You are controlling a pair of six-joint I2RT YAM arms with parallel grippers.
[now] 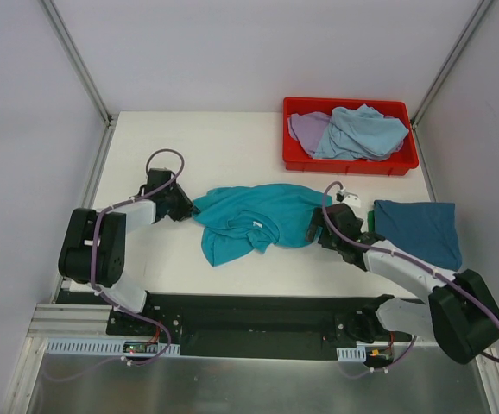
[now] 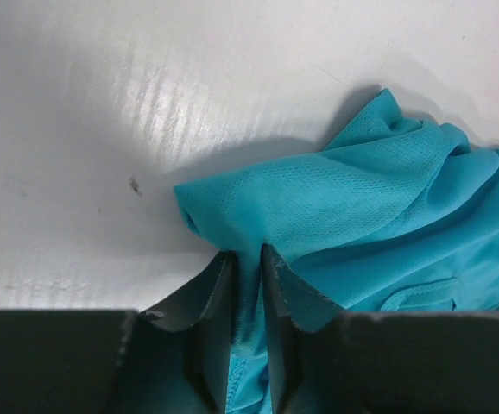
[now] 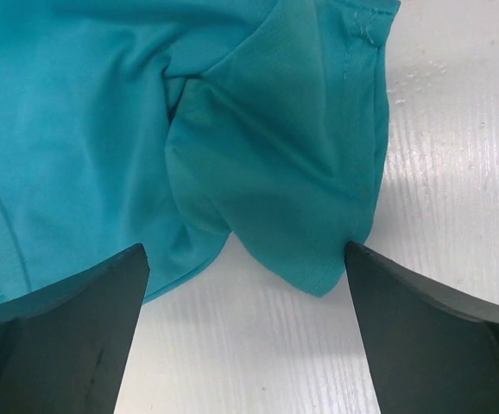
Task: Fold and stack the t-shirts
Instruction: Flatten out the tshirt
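A crumpled teal t-shirt (image 1: 249, 220) lies in the middle of the white table. My left gripper (image 1: 186, 207) is shut on the shirt's left edge; in the left wrist view the fabric (image 2: 336, 207) is pinched between the closed fingers (image 2: 211, 293). My right gripper (image 1: 317, 228) is open at the shirt's right end; in the right wrist view a sleeve corner (image 3: 310, 190) hangs between the spread fingertips (image 3: 111, 293), not gripped. A folded dark blue t-shirt (image 1: 418, 228) lies flat at the right.
A red bin (image 1: 350, 159) at the back right holds a lilac shirt (image 1: 306, 128) and a light blue shirt (image 1: 362, 131). White walls enclose the table on three sides. The arm bases stand on a black rail at the near edge.
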